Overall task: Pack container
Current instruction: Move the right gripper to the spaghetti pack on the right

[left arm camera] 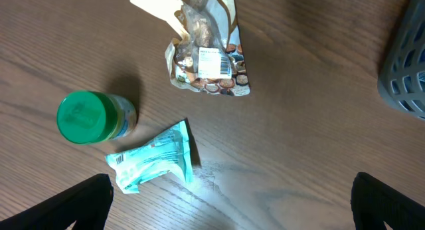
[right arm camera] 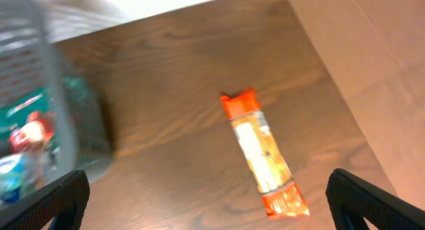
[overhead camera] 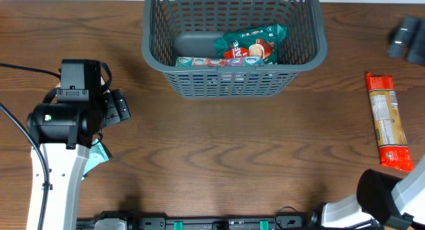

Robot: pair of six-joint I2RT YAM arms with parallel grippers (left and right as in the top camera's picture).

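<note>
Packets (overhead camera: pixel 249 47) are lying in the container (overhead camera: pixel 226 84) at the table's (overhead camera: pixel 199 157) far middle, while the left gripper (left arm camera: pixel 232 203) and right gripper (right arm camera: pixel 216 200) are both hanging empty with fingers (left arm camera: pixel 83 207) spread wide apart.

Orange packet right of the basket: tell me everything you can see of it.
The orange packet is a long, narrow, plastic-looking pouch, orange-red at both ends, yellowish in the middle with print too small to read. It lies flat on the wooden table, right of the container and apart from it; only the table touches it.
</note>
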